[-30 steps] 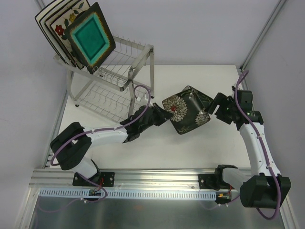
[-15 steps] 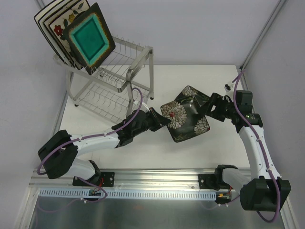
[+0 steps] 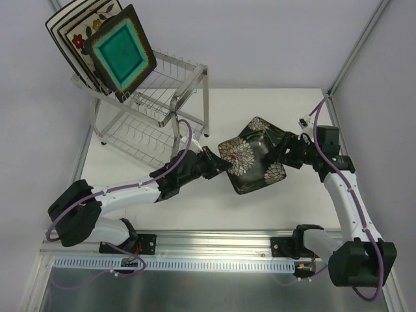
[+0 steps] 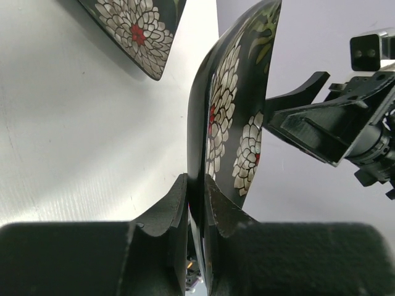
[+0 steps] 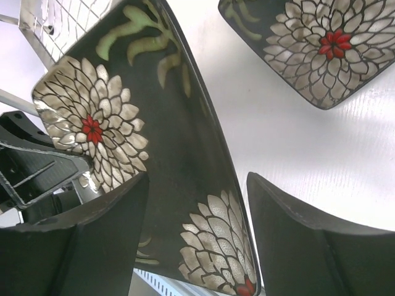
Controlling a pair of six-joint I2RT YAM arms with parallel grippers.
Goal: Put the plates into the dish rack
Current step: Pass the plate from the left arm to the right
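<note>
The left pincer [image 3: 223, 165] is clamped narrow on one rim of the dark square plate with white blooms [image 3: 252, 159]. The plate hangs tilted above the table [image 3: 247, 211], well short of the dish rack [image 3: 207, 91]. The right pincer [image 3: 278, 153] stands wide, its jaws straddling the opposite rim without pinching it. The danger is a slip: the glazed edge may pivot or slide free if the left lets go before the right bites, or if the right fingers knock it.

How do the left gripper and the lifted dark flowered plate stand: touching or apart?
Touching. Left wrist view: the left gripper clamps the rim of the plate, no gap.
</note>
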